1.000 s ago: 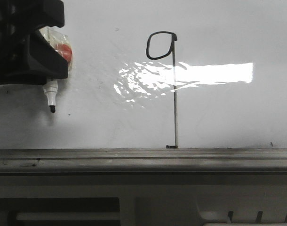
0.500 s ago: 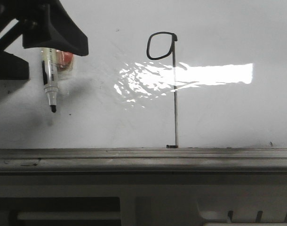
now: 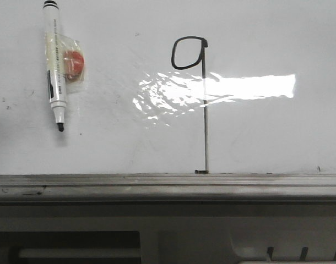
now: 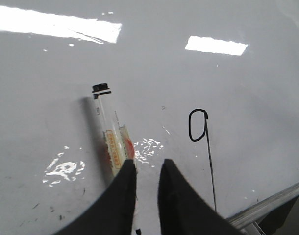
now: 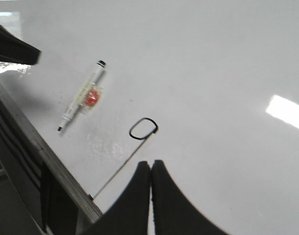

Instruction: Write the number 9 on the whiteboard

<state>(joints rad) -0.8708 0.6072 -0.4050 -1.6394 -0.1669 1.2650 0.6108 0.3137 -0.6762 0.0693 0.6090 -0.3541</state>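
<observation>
The number 9 (image 3: 205, 126) is drawn in thin black line on the whiteboard (image 3: 267, 132), with a small loop on top and a long stem down to the grey rail (image 3: 157, 184). A white marker pen (image 3: 55, 66) with a red blob taped on lies on the board at the left, tip toward the rail. In the left wrist view, my left gripper (image 4: 146, 164) is open and empty, just short of the pen (image 4: 110, 132), with the 9 (image 4: 210, 152) beside it. My right gripper (image 5: 150, 163) is shut and empty, near the 9's stem (image 5: 121, 165).
A bright glare patch (image 3: 245, 87) lies across the stem. The grey rail runs along the board's near edge, with dark gaps below it (image 3: 74, 245). Part of the left arm (image 5: 12, 49) shows in the right wrist view.
My left gripper opened off the marker pen and pulled out of the front view. The pen stays on the board at the left. The 9 is unchanged.
</observation>
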